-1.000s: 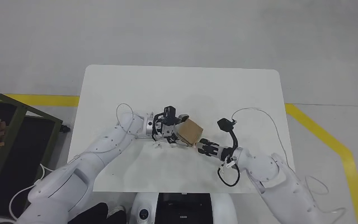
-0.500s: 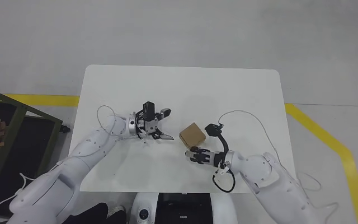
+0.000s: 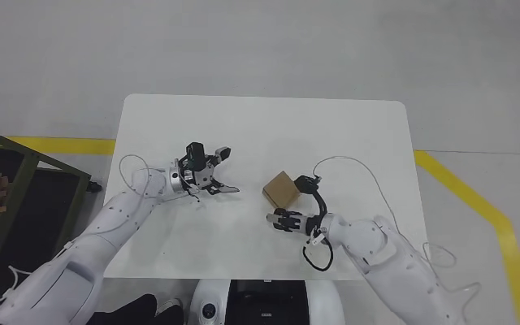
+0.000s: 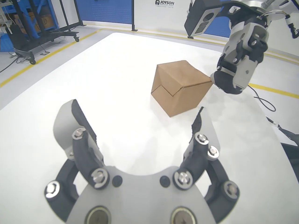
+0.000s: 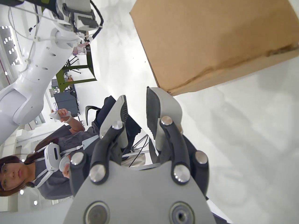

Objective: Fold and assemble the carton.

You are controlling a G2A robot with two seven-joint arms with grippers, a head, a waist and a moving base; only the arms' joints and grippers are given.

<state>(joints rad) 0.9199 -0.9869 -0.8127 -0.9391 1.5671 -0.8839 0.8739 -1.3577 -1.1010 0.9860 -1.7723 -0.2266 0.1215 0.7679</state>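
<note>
The left hand (image 4: 137, 108) is released: its two fingers (image 4: 77, 115) stand wide apart and grasp nothing. We see it low over the tabletop (image 4: 93, 71), well apart from the carton (image 4: 179, 87), which it faces across a stretch of white surface. In the top view this hand (image 3: 230, 171) sits to the left of the carton (image 3: 281, 189).

The right hand (image 5: 136, 94) has its fingers (image 5: 154, 108) drawn nearly together with a narrow gap between them, and it grasps nothing. Its tips lie just beside a lower corner of the carton (image 5: 210, 29). We cannot tell whether they touch the cardboard. In the top view this hand (image 3: 275, 219) lies on the robot's side of the carton.

The carton is a closed brown box standing on the tabletop (image 3: 325, 130), near its middle, with a folded flap seam on the face toward the left hand.

A thin white cable (image 3: 366, 162) arcs from the right arm over the tabletop beyond the carton. A dark green frame (image 3: 32, 187) stands on the floor past the left edge of the tabletop, and a yellow floor line (image 3: 455, 179) runs beside the right edge.
</note>
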